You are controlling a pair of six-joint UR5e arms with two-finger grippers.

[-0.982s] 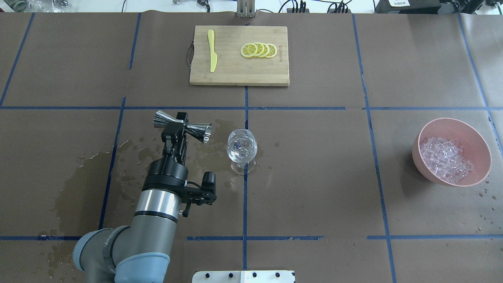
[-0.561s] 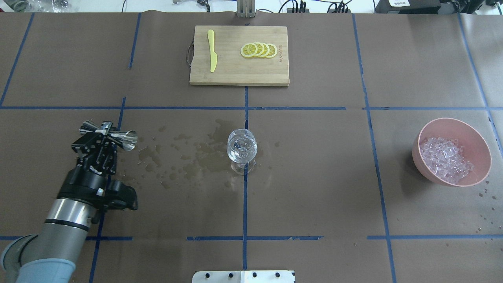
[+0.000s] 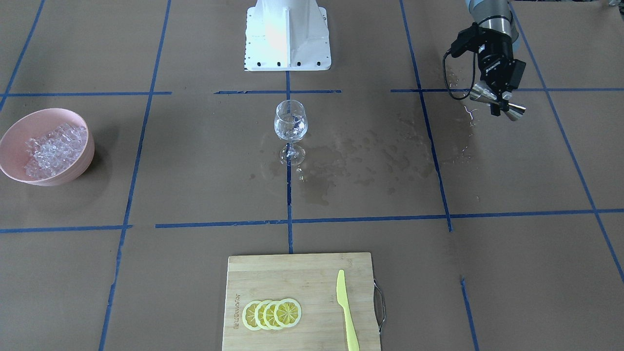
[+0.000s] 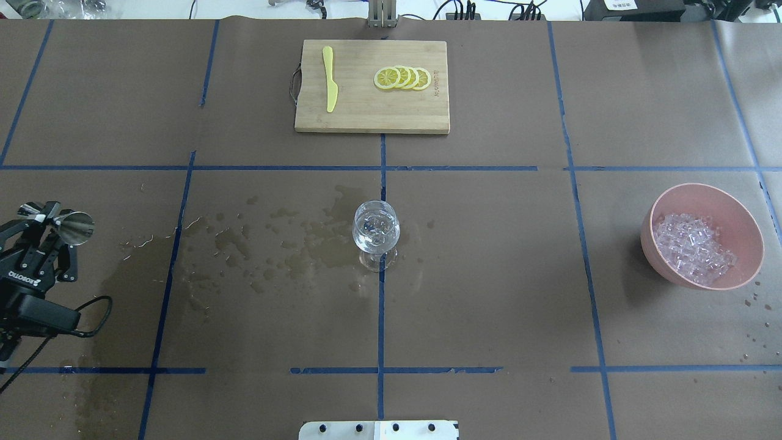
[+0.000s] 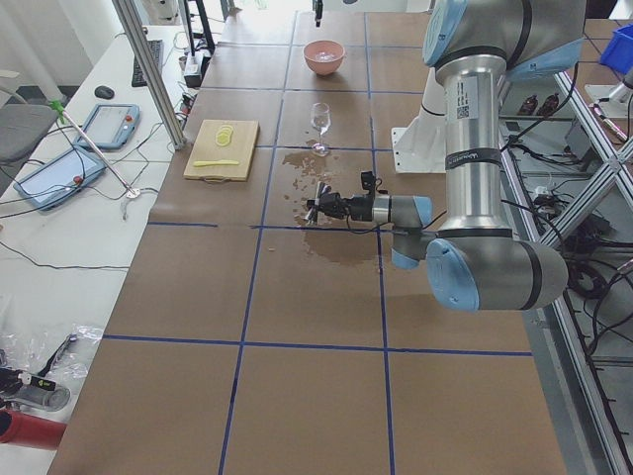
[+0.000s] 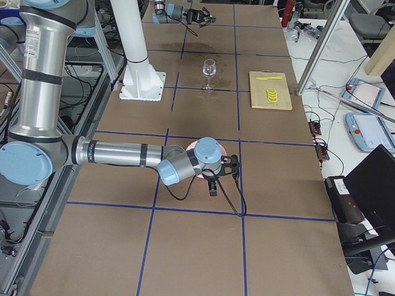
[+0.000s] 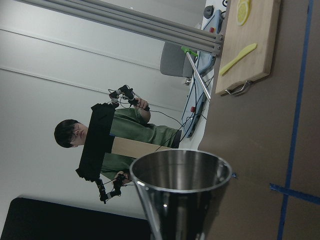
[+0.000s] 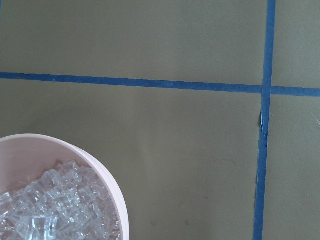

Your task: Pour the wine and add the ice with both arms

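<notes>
The wine (image 4: 375, 243) is sitting as a shallow, near-colourless measure in the stemmed glass (image 4: 377, 232). The glass is standing upright on a blue tape line at the middle of the tabletop (image 4: 489, 275). I am struggling to separate liquid from glints, and I cannot tell whether cubes are in there too. Dark wet stains (image 4: 275, 244) are lying on the paper from the glass toward 9 o'clock in the overhead view.

Far out at 9 o'clock, well apart from the glass, the left gripper (image 4: 50, 221) is carrying the steel jigger (image 4: 76, 226). Its jaws are clenched on the jigger's waist, and the jigger is lying sideways with its wide mouth facing 3 o'clock. I am judging it emptied and held clear so the glass is open for an ice drop.

At 3 o'clock the ice (image 4: 693, 247) is heaping as clear cubes in the pink bowl (image 4: 727, 211). The right gripper (image 6: 227, 165) is hanging just beside that bowl, placed for a pick-up, I judge. Only the side view is showing it, and its jaws are standing wide open.

A cutting board (image 4: 366, 110) with lemon slices (image 4: 403, 78) and a yellow knife (image 4: 330, 79) is lying at 12 o'clock.
</notes>
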